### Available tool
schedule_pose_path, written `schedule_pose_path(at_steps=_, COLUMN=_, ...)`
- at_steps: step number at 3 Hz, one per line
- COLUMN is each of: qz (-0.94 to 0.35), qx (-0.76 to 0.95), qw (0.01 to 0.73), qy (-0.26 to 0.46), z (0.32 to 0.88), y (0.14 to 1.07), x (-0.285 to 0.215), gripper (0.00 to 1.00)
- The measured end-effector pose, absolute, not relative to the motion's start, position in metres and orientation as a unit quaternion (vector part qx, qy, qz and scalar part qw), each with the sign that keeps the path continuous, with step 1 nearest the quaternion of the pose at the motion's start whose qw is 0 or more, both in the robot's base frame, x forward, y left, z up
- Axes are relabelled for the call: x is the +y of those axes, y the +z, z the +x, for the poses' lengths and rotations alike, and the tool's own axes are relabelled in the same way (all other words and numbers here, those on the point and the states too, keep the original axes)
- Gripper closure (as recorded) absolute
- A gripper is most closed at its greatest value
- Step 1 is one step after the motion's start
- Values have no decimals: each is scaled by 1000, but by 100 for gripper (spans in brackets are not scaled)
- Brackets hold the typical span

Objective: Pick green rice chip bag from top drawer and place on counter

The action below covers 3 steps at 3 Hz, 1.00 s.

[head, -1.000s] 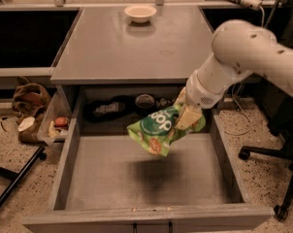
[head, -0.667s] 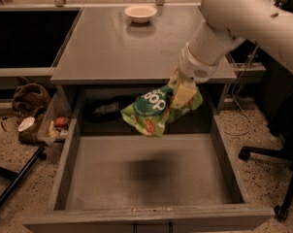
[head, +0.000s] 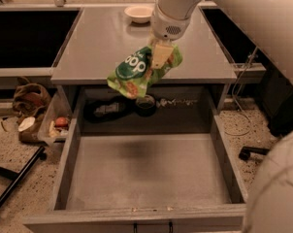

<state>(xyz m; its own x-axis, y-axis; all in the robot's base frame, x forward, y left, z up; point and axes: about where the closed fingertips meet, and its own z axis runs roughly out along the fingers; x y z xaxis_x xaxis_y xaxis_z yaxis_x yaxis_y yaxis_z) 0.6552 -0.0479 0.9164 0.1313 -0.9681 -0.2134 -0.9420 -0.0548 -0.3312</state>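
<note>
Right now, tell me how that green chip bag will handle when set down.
Probably floppy: the green rice chip bag droops crumpled from the gripper pinching its corner above the counter edge. Likely light, hanging from one pinch.

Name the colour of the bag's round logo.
Dark green, camera view; pincer holds the bag near the counter edge.

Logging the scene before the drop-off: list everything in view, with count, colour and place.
green rice chip bag: one, light green, in the air at the counter's front edge, held by the pincer
counter: one, grey, behind the drawer
top drawer: one, grey, pulled open
bowl: one, whitish, counter's far edge
dark items: a few, black, at the drawer's back
clear bin: one, holding clutter, left of the drawer
brown bag: one, floor at left
pincer: one, cream, shut on the bag, above the counter's front edge
arm: one, white, coming from upper right
</note>
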Motion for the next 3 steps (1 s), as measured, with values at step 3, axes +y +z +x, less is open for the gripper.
schedule_pose_path(at_steps=3, qz=-620, qx=733, qw=254, qy=-113, z=772, y=903, x=-93, gripper=100)
